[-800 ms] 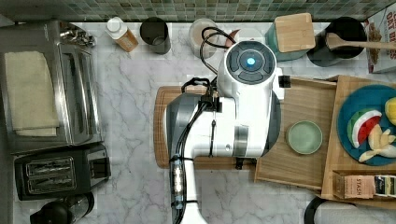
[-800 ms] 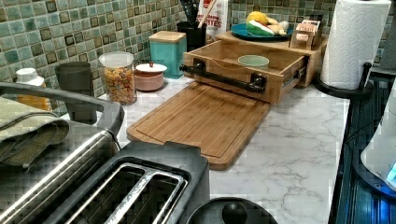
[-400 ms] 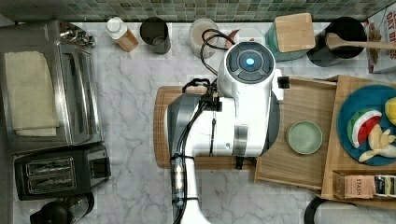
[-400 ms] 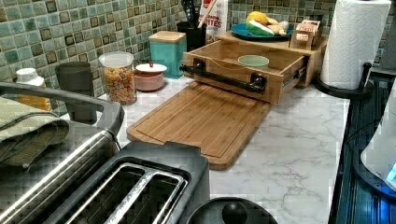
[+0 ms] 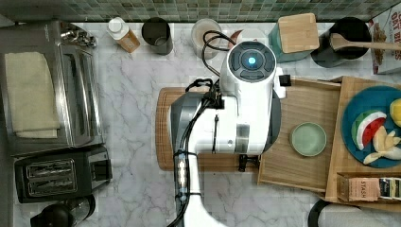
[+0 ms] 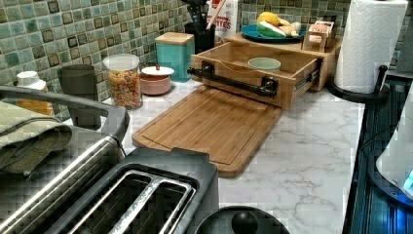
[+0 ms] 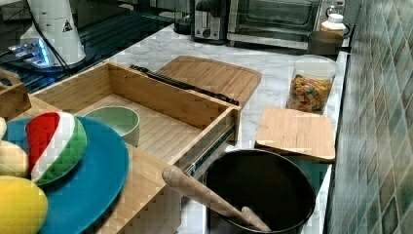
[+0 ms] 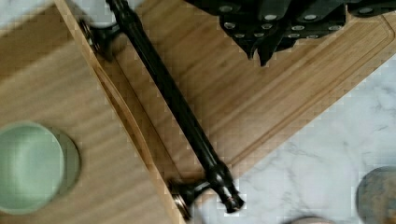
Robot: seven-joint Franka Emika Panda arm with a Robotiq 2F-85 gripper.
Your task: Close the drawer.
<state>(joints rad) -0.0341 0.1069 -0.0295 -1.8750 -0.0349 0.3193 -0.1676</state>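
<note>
Nothing much to report over that last stretch: the drawer (image 5: 307, 101) sat exactly where it had been a moment earlier, and the arm (image 5: 246, 109) had barely stirred above it. So no progress yet on the close.

The drawer stood pulled well out of its bamboo stand (image 5: 341, 142) near the worktop (image 5: 132, 118) edge on the top view's right. Its front wall reached over the near end of the board (image 6: 209, 122). A green bowl (image 5: 308, 139) rested on the drawer floor, clear of the walls.

In the wrist view the hand (image 8: 261, 53) hung over the board, on the outer side of the black handle (image 8: 173, 102) and apart from it, with no contact. Whether the hand was apart or together, I could not tell from that angle.

My read: this was still the approach. The hand looked to be on the correct side for a push, since the front wall and handle lay between it and the stand. The next move would probably call for dropping lower and pressing squarely against the front, near the handle's middle. An off-centre push might skew the drawer on its runners, and a sharp shove could set the bowl sliding.
</note>
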